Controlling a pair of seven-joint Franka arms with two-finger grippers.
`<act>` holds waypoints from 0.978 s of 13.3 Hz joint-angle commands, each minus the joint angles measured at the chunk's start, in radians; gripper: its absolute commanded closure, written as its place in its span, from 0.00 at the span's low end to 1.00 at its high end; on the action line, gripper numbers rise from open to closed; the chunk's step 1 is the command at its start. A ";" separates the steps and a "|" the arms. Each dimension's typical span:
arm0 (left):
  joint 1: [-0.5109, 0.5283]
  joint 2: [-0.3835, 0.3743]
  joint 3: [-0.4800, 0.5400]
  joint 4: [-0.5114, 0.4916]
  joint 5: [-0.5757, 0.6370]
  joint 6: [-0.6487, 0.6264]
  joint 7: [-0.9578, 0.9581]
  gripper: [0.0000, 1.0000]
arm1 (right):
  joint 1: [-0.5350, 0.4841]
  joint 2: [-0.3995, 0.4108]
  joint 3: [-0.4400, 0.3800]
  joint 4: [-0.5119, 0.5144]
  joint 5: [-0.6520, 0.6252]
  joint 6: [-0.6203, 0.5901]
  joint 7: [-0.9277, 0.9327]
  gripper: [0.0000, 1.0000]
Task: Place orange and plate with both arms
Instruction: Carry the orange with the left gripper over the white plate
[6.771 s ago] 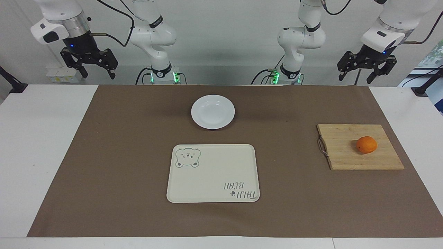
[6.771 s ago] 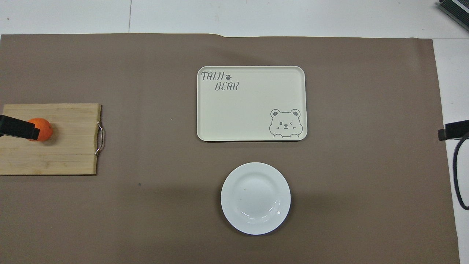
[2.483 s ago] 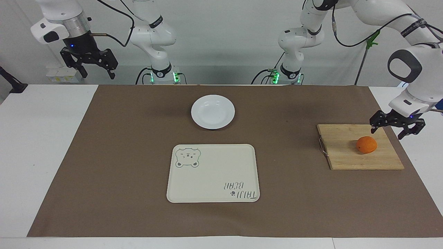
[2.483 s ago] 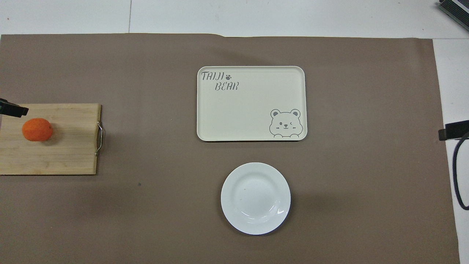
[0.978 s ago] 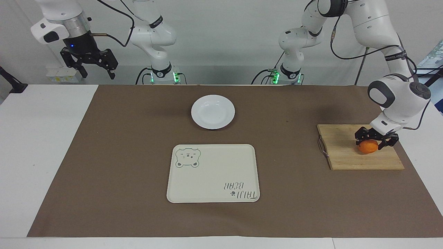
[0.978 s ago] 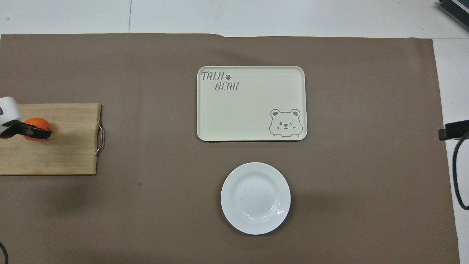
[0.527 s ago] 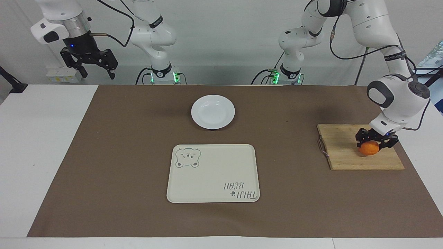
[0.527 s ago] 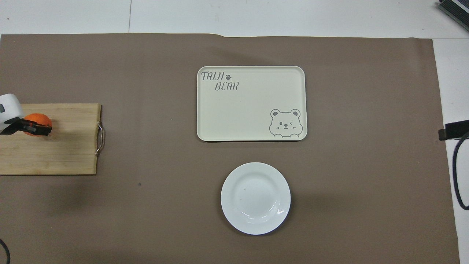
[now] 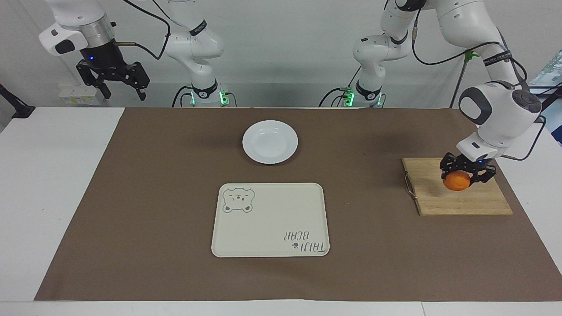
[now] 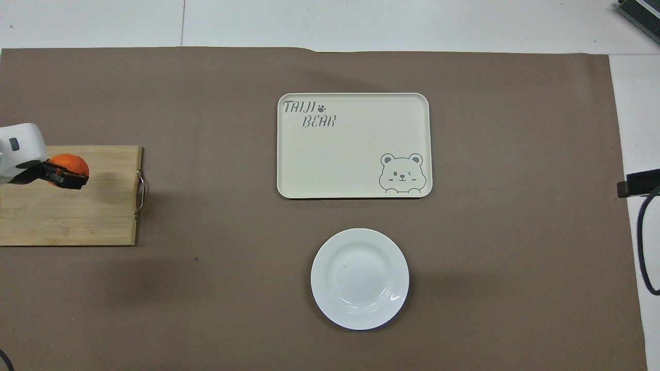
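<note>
The orange (image 9: pixel 456 181) (image 10: pixel 70 162) hangs just above the wooden cutting board (image 9: pixel 456 197) (image 10: pixel 77 216), with my left gripper (image 9: pixel 467 173) (image 10: pixel 62 178) shut on it from above. The white plate (image 9: pixel 270 141) (image 10: pixel 359 278) lies on the brown mat near the robots, midway between the two arm bases. My right gripper (image 9: pixel 118 83) waits open, high above the right arm's end of the table; only a dark tip of the right gripper (image 10: pixel 639 182) shows in the overhead view.
A cream rectangular tray (image 9: pixel 270 219) (image 10: pixel 353 145) with a bear drawing lies farther from the robots than the plate. The cutting board has a metal handle (image 9: pixel 408 185) on its edge toward the tray. A brown mat (image 9: pixel 175 272) covers most of the table.
The left gripper closed on the orange, then lifted it off the board and carried it a little toward the tray. The right arm has not moved.
</note>
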 commanded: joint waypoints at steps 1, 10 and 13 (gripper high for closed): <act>-0.105 -0.035 0.013 -0.024 -0.012 -0.071 -0.052 1.00 | -0.002 -0.021 0.006 -0.021 -0.008 0.005 0.011 0.00; -0.645 -0.057 0.003 -0.030 -0.036 -0.044 -0.699 1.00 | -0.002 -0.021 0.006 -0.021 -0.008 0.005 0.011 0.00; -0.820 -0.057 0.003 -0.030 -0.064 0.022 -0.847 1.00 | -0.002 -0.021 0.006 -0.021 -0.008 0.005 0.011 0.00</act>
